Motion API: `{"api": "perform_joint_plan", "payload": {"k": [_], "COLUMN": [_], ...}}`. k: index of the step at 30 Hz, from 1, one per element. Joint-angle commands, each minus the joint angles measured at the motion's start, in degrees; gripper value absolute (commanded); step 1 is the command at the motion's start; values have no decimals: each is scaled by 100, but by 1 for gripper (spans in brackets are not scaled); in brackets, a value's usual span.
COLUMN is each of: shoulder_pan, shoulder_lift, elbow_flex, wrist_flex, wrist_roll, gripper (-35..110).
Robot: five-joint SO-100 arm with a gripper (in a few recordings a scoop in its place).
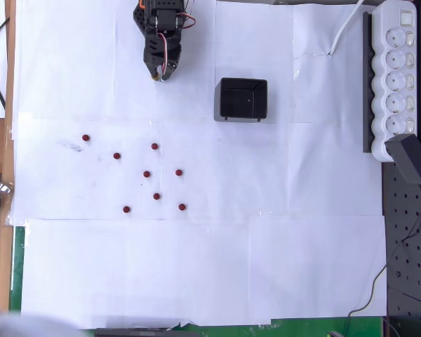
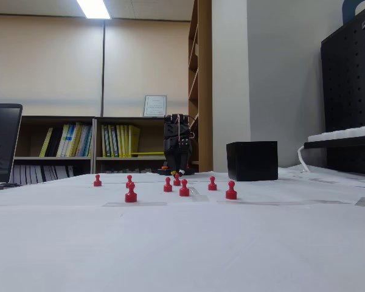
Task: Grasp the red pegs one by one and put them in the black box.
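In the overhead view the black arm reaches down from the top edge, upper left of centre, and its claw (image 1: 158,72) points toward the white paper sheets (image 1: 196,267) that cover the desk. The tips sit close together with nothing between them, but how far they are parted cannot be told. In the fixed view the arm stands upright at the back of the desk, near the middle, with the claw (image 2: 178,171) low by the surface.

The black box (image 1: 241,99) sits to the right of the claw, upper centre of the overhead view, open side up, its dark glossy inside bare. In the fixed view the box (image 2: 252,160) stands right of centre.

All eight red pegs (image 1: 146,174) lie scattered on the paper in the centre-left of the overhead view, below the claw and lower left of the box, well apart from both. The farthest-left peg (image 1: 85,138) sits alone; the lowest two (image 1: 182,207) are near the paper seam. In the fixed view the pegs (image 2: 184,188) stand upright in a loose cluster ahead of the arm.

A white power strip (image 1: 396,77) runs down the right edge of the overhead view.
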Motion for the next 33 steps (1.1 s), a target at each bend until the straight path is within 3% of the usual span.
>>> {"api": "perform_joint_plan", "payload": {"k": [1, 6, 10, 20, 33], "shoulder_pan": [-26, -123, -264, -229, -26], "shoulder_lift": [-114, -114, 105, 2399, 5414], "elbow_flex": [-70, -70, -70, -70, 0], "wrist_flex": [44, 9, -466, -3806, -7022], "wrist_roll": [-88, -9, 1081, 1591, 2215], "gripper": [0, 0, 0, 5, 13]}}
